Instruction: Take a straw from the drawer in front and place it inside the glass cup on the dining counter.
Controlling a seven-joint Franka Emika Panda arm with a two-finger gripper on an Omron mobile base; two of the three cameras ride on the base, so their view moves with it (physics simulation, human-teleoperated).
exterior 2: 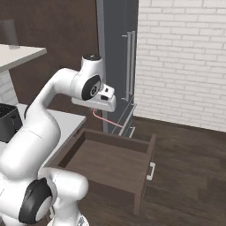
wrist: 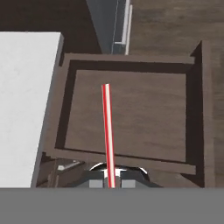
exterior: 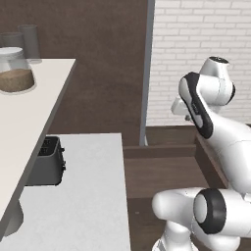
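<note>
we: fingers (wrist: pixel 111 181) pinching straw (wrist: pixel 107 131) at one end | rest overhangs open drawer (wrist: pixel 131 113) | risk: thin straw may pivot, snag, slip in transit

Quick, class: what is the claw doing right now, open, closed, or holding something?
Claw: closed on the straw, held above the open drawer.

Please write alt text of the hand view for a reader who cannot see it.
The gripper holds a thin pink-red straw that points away over the open dark brown drawer. A white counter lies to the left of it and a wooden floor beyond it.
</note>
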